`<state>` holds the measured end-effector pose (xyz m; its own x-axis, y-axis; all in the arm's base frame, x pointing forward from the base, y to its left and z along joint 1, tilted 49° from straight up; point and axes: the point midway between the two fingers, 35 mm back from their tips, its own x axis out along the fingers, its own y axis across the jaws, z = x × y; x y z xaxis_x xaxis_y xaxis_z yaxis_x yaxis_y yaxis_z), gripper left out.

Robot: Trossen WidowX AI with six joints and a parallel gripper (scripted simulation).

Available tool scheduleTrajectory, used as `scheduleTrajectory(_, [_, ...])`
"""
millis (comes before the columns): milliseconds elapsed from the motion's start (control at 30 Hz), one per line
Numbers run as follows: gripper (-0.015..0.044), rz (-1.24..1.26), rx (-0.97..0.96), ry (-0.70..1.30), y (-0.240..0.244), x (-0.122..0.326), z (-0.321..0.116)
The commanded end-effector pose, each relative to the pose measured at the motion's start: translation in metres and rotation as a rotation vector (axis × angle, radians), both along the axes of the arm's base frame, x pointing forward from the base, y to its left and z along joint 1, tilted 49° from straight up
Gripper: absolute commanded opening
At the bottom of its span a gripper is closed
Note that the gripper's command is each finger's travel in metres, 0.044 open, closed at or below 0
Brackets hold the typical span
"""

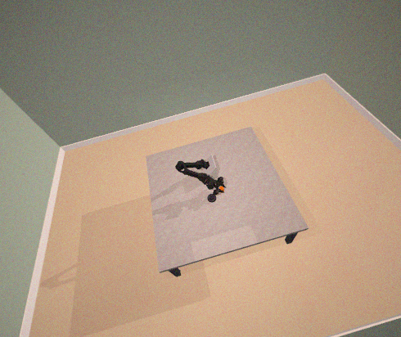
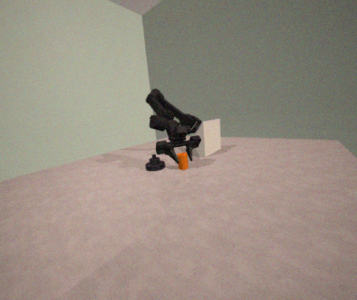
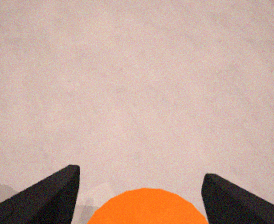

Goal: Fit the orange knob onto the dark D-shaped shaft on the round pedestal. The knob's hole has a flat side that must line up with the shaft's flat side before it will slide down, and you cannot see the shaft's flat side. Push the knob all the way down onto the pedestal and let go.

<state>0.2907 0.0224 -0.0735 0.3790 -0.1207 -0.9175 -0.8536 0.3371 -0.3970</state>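
Observation:
The orange knob [image 1: 222, 189] [image 2: 183, 162] [image 3: 148, 207] stands upright on the table, a short way to the side of the pedestal. The part of its top that shows in the wrist view is plain, with no hole visible. My gripper [image 1: 220, 187] [image 2: 185, 161] [image 3: 142, 179] is open, its fingers pointing down around the knob; in the wrist view a gap shows between the knob and each finger. The round dark pedestal [image 1: 211, 198] [image 2: 155, 166] stands left of the knob in the exterior view, its short shaft [image 2: 154, 156] bare. The shaft's flat side cannot be made out.
A pale upright block [image 2: 212, 137] stands behind and to the right of the knob in the exterior view, close to the arm [image 1: 197, 176] [image 2: 168, 109]. The table [image 1: 238, 208] [image 2: 197, 226] carries the arm, block, knob and pedestal.

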Motion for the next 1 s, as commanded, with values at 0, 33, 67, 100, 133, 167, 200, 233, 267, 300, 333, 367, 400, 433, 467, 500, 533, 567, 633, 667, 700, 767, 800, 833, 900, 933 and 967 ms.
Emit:
scheduleTrajectory(0, [0.0260, 0.005, 0.004, 0.000, 0.001, 0.000, 0.000])
scheduleTrajectory(33, [0.0260, 0.005, 0.004, 0.000, 0.001, 0.000, 0.000])
scheduleTrajectory(67, [0.0260, 0.005, 0.004, 0.000, 0.001, 0.000, 0.000])
scheduleTrajectory(100, [0.0260, 0.005, 0.004, 0.000, 0.001, 0.000, 0.000])
scheduleTrajectory(133, [0.0260, 0.005, 0.004, 0.000, 0.001, 0.000, 0.000])
scheduleTrajectory(167, [0.0260, 0.005, 0.004, 0.000, 0.001, 0.000, 0.000])
scheduleTrajectory(200, [0.0260, 0.005, 0.004, 0.000, 0.001, 0.000, 0.000])
scheduleTrajectory(233, [0.0260, 0.005, 0.004, 0.000, 0.001, 0.000, 0.000])
scheduleTrajectory(267, [0.0260, 0.005, 0.004, 0.000, 0.001, 0.000, 0.000])
scheduleTrajectory(300, [0.0260, 0.005, 0.004, 0.000, 0.001, 0.000, 0.000])
scheduleTrajectory(333, [0.0286, 0.005, 0.004, 0.000, 0.001, 0.000, 0.000])
scheduleTrajectory(367, [0.0312, 0.005, 0.004, 0.000, 0.001, 0.000, 0.000])
scheduleTrajectory(400, [0.0339, 0.005, 0.004, 0.000, 0.001, 0.000, 0.000])
scheduleTrajectory(433, [0.0365, 0.005, 0.004, 0.000, 0.001, 0.000, 0.000])
scheduleTrajectory(467, [0.0391, 0.005, 0.004, 0.000, 0.001, 0.000, 0.000])
scheduleTrajectory(500, [0.0417, 0.005, 0.004, 0.000, 0.001, 0.000, 0.000])
scheduleTrajectory(533, [0.0440, 0.005, 0.004, 0.000, 0.001, 0.000, 0.000])
scheduleTrajectory(567, [0.0440, 0.005, 0.004, 0.000, 0.001, 0.000, 0.000])
scheduleTrajectory(633, [0.0440, 0.005, 0.004, 0.000, 0.001, 0.000, 0.000])
scheduleTrajectory(667, [0.0440, 0.005, 0.004, 0.000, 0.001, 0.000, 0.000])
scheduleTrajectory(700, [0.0440, 0.005, 0.004, 0.000, 0.001, 0.000, 0.000])
scheduleTrajectory(767, [0.0440, 0.004, 0.004, 0.001, 0.009, 0.001, 0.006])
scheduleTrajectory(800, [0.0440, 0.003, 0.005, 0.002, 0.019, 0.003, 0.014])
scheduleTrajectory(833, [0.0440, 0.002, 0.005, 0.003, 0.031, 0.003, 0.025])
scheduleTrajectory(900, [0.0440, 0.000, 0.004, 0.001, 0.054, 0.001, 0.045])
scheduleTrajectory(933, [0.0440, 0.000, 0.004, 0.000, 0.060, 0.000, 0.051])
scheduleTrajectory(967, [0.0440, 0.000, 0.004, 0.000, 0.061, 0.000, 0.053])
